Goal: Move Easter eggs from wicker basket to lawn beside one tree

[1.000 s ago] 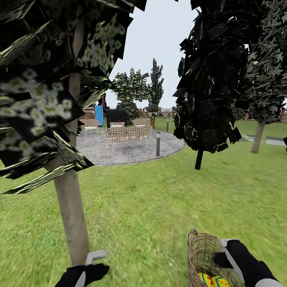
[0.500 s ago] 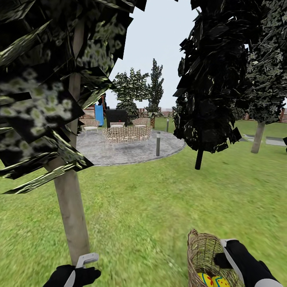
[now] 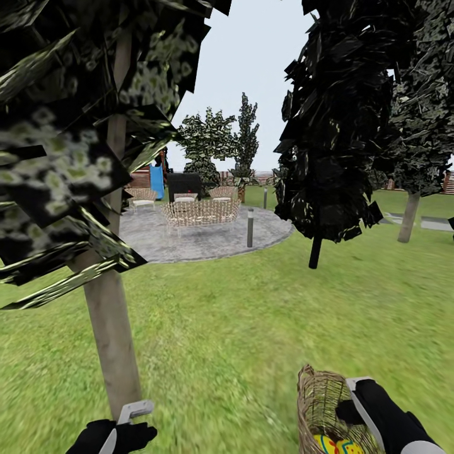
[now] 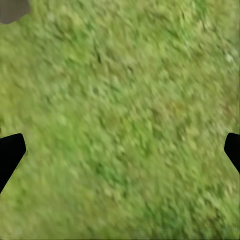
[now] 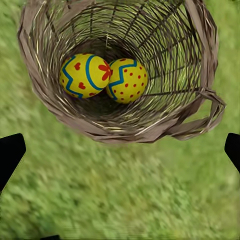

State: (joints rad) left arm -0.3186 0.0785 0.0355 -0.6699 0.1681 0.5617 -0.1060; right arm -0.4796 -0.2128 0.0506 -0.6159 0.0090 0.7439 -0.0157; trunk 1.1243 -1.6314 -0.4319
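The wicker basket [image 3: 320, 403] stands on the lawn [image 3: 239, 328] at the lower right. Two yellow Easter eggs [image 5: 102, 76] with blue zigzags and red dots lie side by side on its bottom, also glimpsed in the head view as eggs [image 3: 334, 445]. My right gripper [image 3: 356, 403] hovers over the basket's near rim, and its wrist view shows this gripper [image 5: 120, 152] open and empty above the basket [image 5: 200, 100]. A pale-trunked tree [image 3: 113, 328] rises at the left. My left gripper [image 3: 129, 419] hangs by its foot, and its own camera shows the left gripper [image 4: 120, 152] open over bare grass.
A near-black tree with a thin dark trunk [image 3: 314, 252] stands ahead to the right. Behind it another pale-trunked tree [image 3: 408, 217] grows. The grey round patio [image 3: 202, 236] with woven chairs and a short bollard [image 3: 250, 228] lies farther back. Low foliage [image 3: 57, 170] hangs at the upper left.
My left gripper has shifted left and slightly lower, closer to the foot of the pale trunk. The right gripper, basket and eggs stay where they were.
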